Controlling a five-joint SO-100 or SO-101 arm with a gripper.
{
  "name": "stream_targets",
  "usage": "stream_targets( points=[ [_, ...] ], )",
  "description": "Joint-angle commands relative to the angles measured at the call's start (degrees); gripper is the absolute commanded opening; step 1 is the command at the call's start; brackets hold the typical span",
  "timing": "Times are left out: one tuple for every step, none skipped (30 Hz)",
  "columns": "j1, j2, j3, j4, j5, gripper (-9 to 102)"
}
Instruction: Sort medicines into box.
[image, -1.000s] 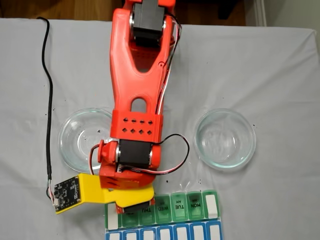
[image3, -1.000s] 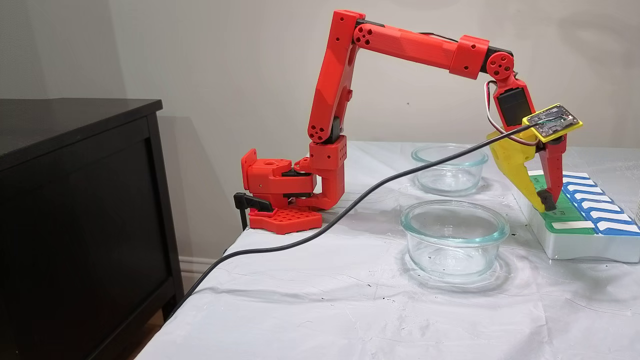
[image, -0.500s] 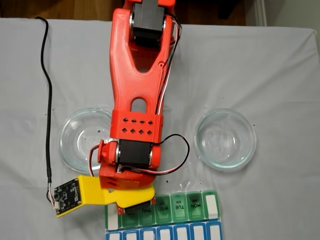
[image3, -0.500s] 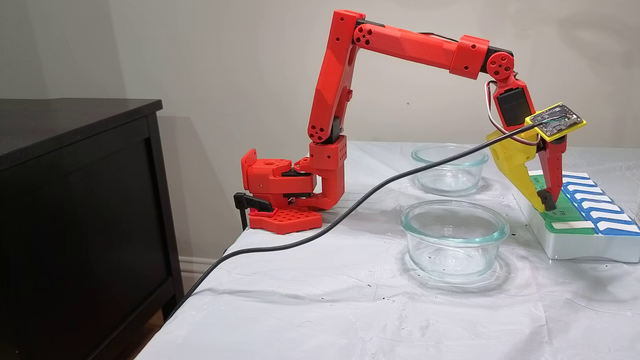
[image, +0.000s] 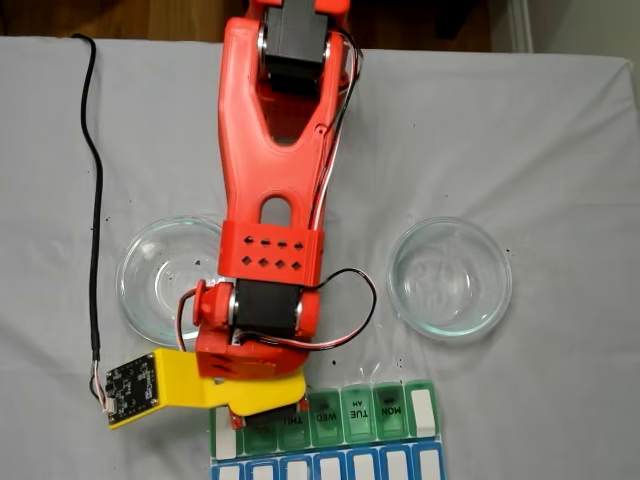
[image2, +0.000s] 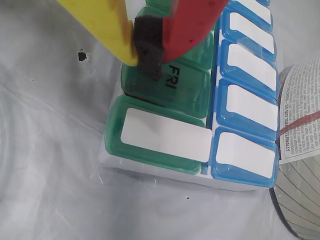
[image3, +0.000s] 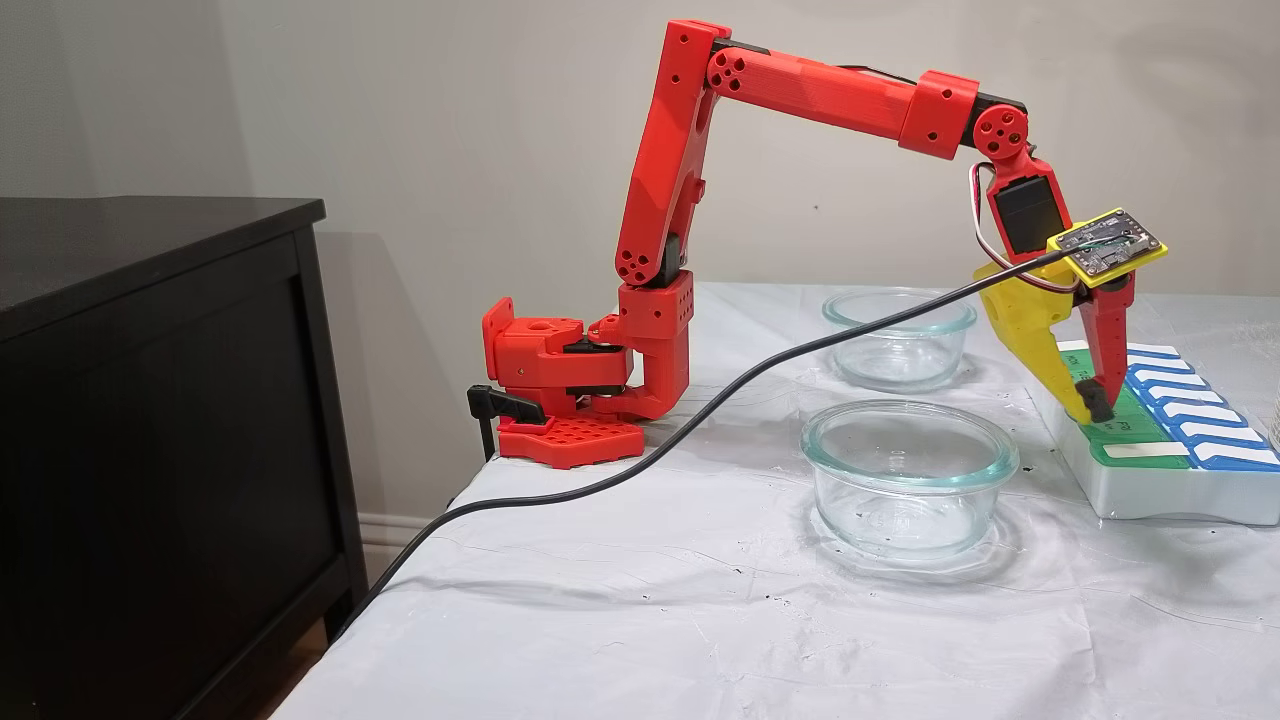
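I have the red arm (image3: 800, 95) arched out from its base at the far edge of the desk (image3: 650, 620), which is covered in a white sheet. Two clear glass dishes (image: 165, 278) (image: 450, 277) sit left and right of the arm in the top-down fixed view, both looking empty. Just past them, at the near edge of that view, lies the weekly pill organiser (image: 375, 408), a green row with a blue row beside it, all lids down as far as I can see.

The gripper (image2: 146, 52) points down at the green row, the yellow finger and the red one clenched together, with a dark pad at their tips resting on or just above the closed FRI lid (image2: 175, 87). I see no pill between them. My guess is that they are brought to a point so I can press or catch that lid.
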Motion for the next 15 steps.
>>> stream_targets(
  points=[
    [0.62,-0.18,-2.55,-0.26,1.14,0],
    [0.62,-0.79,-2.55,-0.18,1.32,0],
    [0.44,-1.23,-2.37,-0.18,1.41,0],
    [0.26,-1.49,-1.85,-0.35,1.41,0],
    [0.09,-1.58,-1.14,-0.79,1.49,0],
    [-0.18,-1.58,-0.35,-1.23,1.41,0],
    [-0.35,-1.32,0.35,-1.67,1.23,0],
    [-0.44,-0.70,1.14,-2.20,1.14,0],
    [-0.53,0.09,1.67,-2.72,1.05,0],
    [-0.53,1.32,2.37,-3.25,0.79,0],
    [-0.70,2.99,3.60,-4.31,0.26,0],
    [-0.70,5.19,5.27,-6.06,-0.18,0],
    [-0.70,7.91,7.65,-8.17,-0.79,0],
    [-0.70,10.37,10.02,-10.28,-1.32,0],
    [-0.53,13.62,13.01,-13.27,-1.41,0]
  ],
)
